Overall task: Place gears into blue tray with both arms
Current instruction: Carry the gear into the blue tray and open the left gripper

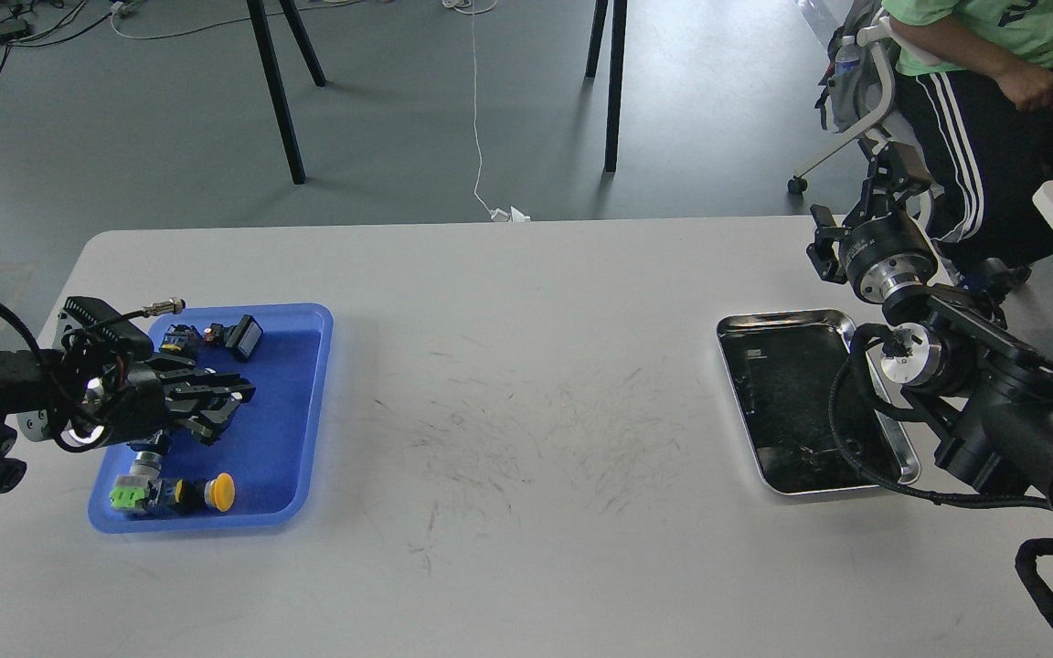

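White table [508,384], scuffed in the middle. Blue tray [293,416] sits on it directly under the left gripper [229,402]. Silver metal tray [778,329] lies flat just inboard of the right arm, below the right gripper [888,178].

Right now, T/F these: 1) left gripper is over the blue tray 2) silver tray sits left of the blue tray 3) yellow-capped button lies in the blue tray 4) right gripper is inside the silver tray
1) True: the left gripper is over the blue tray.
2) False: the silver tray sits far to its right.
3) True: the yellow-capped button lies at the near end.
4) False: the right gripper is beyond the tray's far corner.
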Robot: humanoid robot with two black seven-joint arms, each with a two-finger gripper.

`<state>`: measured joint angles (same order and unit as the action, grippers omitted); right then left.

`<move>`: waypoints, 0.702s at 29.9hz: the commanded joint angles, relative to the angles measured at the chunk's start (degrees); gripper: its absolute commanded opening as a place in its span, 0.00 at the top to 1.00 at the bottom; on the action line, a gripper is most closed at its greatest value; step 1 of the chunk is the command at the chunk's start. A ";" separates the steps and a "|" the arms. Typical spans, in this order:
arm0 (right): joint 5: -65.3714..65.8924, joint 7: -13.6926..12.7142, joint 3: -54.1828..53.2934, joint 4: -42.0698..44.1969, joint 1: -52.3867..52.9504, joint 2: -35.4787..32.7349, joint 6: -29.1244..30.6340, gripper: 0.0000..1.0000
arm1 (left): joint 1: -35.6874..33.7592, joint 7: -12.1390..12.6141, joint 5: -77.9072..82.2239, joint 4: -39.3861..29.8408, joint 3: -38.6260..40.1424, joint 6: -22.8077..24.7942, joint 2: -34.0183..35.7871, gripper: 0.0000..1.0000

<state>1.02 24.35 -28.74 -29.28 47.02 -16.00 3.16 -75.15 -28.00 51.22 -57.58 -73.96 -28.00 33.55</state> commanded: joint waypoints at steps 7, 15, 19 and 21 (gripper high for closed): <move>0.04 0.00 0.00 -0.08 0.09 0.09 -0.08 0.03 | 0.71 0.00 -0.07 -0.52 5.23 0.00 3.80 0.46; 0.21 0.09 0.00 -0.43 0.27 0.09 -0.52 0.01 | 1.85 0.00 -0.94 -0.78 8.91 0.00 5.82 0.44; 0.48 -0.09 0.69 -1.39 1.76 -0.08 -0.70 0.01 | 3.52 0.00 -0.95 -2.09 17.16 0.00 9.33 0.44; 1.09 -0.18 4.63 -2.97 3.25 -0.35 -0.78 0.01 | 3.70 0.00 -1.21 -4.81 23.22 0.00 11.44 0.44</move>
<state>1.49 24.34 -27.80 -30.57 48.64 -16.03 2.43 -71.97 -27.99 50.27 -59.67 -57.93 -28.00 42.35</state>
